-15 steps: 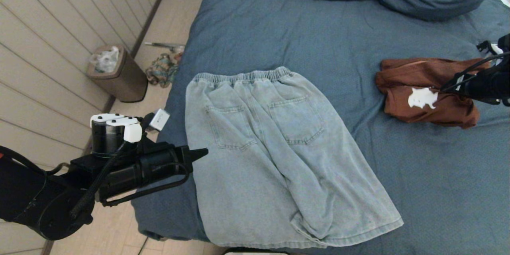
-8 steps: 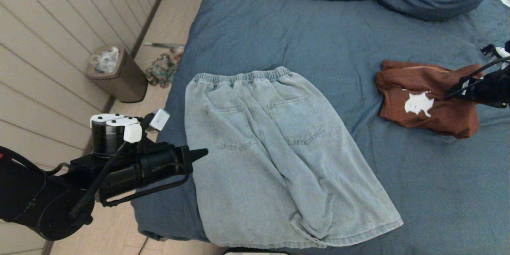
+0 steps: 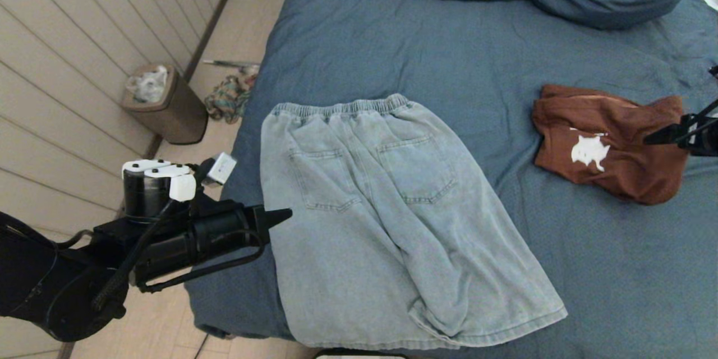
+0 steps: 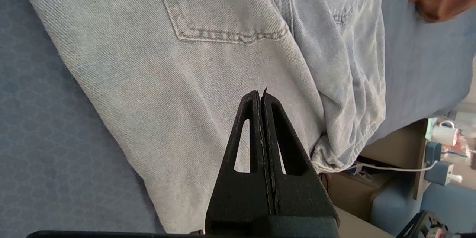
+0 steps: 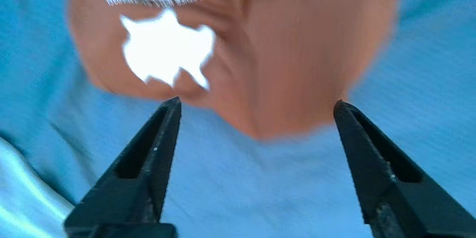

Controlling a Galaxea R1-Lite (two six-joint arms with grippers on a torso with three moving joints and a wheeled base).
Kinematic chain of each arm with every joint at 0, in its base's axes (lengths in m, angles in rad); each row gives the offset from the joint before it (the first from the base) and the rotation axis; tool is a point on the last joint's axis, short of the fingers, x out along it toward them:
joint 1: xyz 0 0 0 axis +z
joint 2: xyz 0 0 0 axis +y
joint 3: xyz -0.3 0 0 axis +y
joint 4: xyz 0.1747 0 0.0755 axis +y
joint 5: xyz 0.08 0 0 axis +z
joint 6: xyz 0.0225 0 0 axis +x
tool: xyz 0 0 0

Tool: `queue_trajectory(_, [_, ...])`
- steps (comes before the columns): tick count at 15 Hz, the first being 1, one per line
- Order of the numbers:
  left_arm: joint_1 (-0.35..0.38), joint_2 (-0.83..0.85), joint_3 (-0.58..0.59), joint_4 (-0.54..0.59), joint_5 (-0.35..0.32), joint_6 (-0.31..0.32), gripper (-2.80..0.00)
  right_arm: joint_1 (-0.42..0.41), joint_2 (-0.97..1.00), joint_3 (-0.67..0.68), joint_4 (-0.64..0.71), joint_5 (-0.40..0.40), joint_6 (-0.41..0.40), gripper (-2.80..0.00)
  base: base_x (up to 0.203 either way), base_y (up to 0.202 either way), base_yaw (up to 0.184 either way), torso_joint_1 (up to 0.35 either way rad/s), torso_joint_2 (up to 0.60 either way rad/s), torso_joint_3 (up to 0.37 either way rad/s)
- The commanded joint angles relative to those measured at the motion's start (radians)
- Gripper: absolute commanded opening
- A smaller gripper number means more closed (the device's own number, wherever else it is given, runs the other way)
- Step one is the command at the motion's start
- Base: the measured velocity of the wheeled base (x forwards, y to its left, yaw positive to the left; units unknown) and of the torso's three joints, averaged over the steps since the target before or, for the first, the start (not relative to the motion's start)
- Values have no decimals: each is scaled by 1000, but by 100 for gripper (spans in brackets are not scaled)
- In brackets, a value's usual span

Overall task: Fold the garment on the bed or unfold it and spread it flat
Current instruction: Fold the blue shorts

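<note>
Bed (image 3: 449, 50) lengthwise away from the robot

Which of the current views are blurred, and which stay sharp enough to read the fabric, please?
Right wrist view: motion-smeared, the brown garment and its white print soft, only the open right gripper crisp. Left wrist view: sharp, denim weave and pocket stitching on the shorts clear beyond the shut left gripper. Head view: even soft light on the bed, no glare.

Your head camera looked down over the bed (image 3: 392, 50); both wrist cameras sat close above it, sharing the denim shorts (image 3: 387, 224) and brown shirt (image 3: 611, 146).
</note>
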Motion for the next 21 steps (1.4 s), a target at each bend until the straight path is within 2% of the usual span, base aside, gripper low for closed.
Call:
queue_trajectory(1, [-12, -17, 6, -6, 1, -3, -280, -68, -64, 35, 5, 3, -34, 0, 0, 0, 0, 0, 0, 0])
queue_trajectory(3, [-22, -17, 13, -7, 2, -1, -280, -119, -70, 48, 6, 13, -54, 0, 0, 0, 0, 0, 0, 0])
queue_trajectory(4, [-27, -17, 14, -7, 2, -1, -280, -141, -71, 58, 6, 30, -57, -280, 0, 0, 0, 0, 0, 0])
queue_trajectory(6, [-29, -15, 17, -18, 4, -1, -280, -154, -84, 73, 12, 68, -55, -280, 0, 0, 0, 0, 0, 0])
queue_trajectory(7, [-30, -15, 17, -23, 4, -4, -280, -155, -108, 96, 28, 114, -51, -280, 0, 0, 0, 0, 0, 0])
queue_trajectory(10, [-30, -19, 19, -23, 4, -4, -280, -134, -248, 143, 189, 209, -48, -280, 0, 0, 0, 0, 0, 0])
queue_trajectory(12, [-44, -37, 29, -8, 4, -3, -280, -71, -336, 216, 294, 271, -35, -280, 0, 0, 0, 0, 0, 0])
queue_trajectory(15, [-73, -58, 37, 7, 4, -4, -280, 90, -402, 346, 316, 290, 11, -280, 0, 0, 0, 0, 0, 0])
queue_trajectory(16, [-75, -56, 23, 34, 9, -7, -280, 127, -402, 359, 299, 291, 47, -280, 0, 0, 0, 0, 0, 0])
queue_trajectory(17, [-76, -48, 16, 38, 10, -9, -280, 201, -390, 370, 258, 291, 104, -280, 0, 0, 0, 0, 0, 0])
queue_trajectory(19, [-75, -43, 5, 39, 12, -26, -280, 364, -334, 404, 70, 287, 289, -280, 0, 0, 0, 0, 0, 0])
queue_trajectory(20, [-74, -32, 0, 39, 13, -31, -280, 420, -295, 424, -16, 284, 358, -280, 0, 0, 0, 0, 0, 0])
queue_trajectory(21, [-71, -17, -8, 38, 17, -32, -280, 468, -263, 430, -67, 278, 392, -280, 0, 0, 0, 0, 0, 0])
